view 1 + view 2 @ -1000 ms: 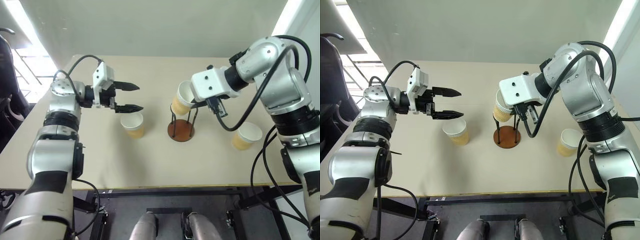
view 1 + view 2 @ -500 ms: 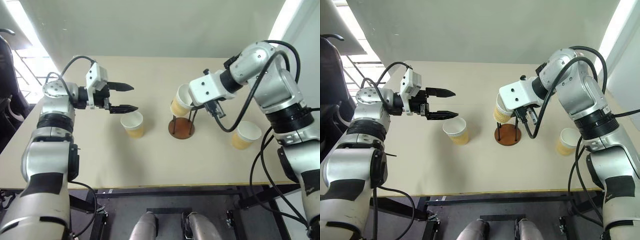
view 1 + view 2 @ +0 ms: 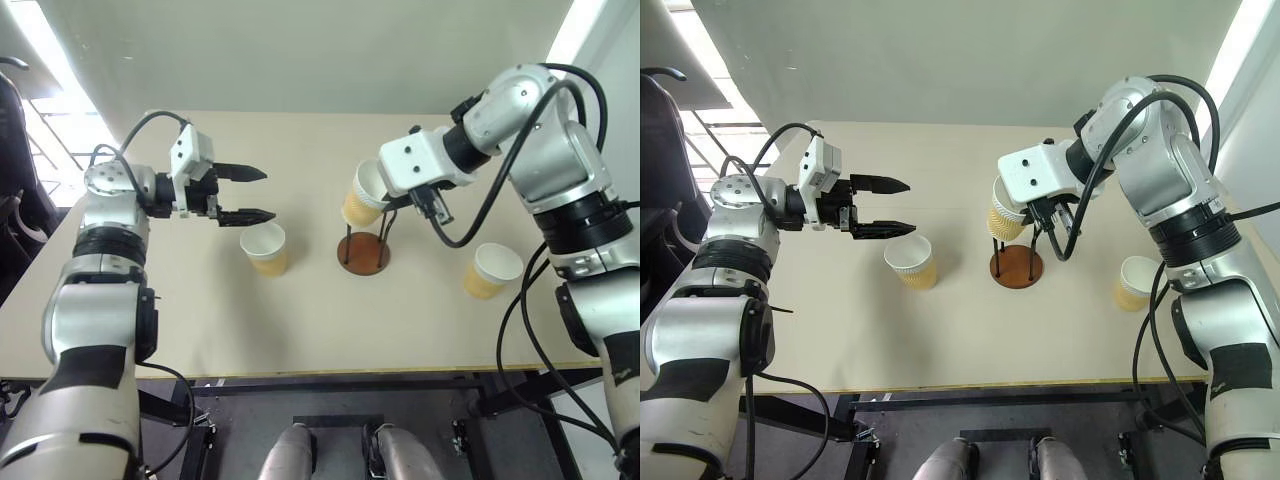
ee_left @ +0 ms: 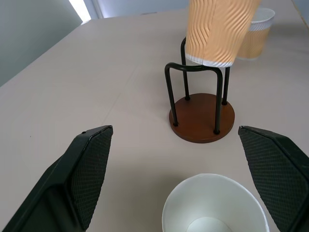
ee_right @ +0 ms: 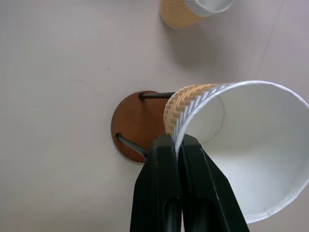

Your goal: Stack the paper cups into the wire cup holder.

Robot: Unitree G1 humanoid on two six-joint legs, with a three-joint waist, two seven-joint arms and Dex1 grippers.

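a tilted paper cup is pinched by its rim in the right hand, its base just above the wire cup holder. if released at this tilt, it could catch a wire loop and topple onto the bench. the left hand is spread wide, empty, above a second cup. a third cup is seen well apart. holder and cups look empty.

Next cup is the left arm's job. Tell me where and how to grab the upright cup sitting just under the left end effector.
Grip the paper cup by its rim: it stands upright, mouth open. Probably best for the open left end effector to come from above and pinch the wall nearest it, one finger inside and one outside.
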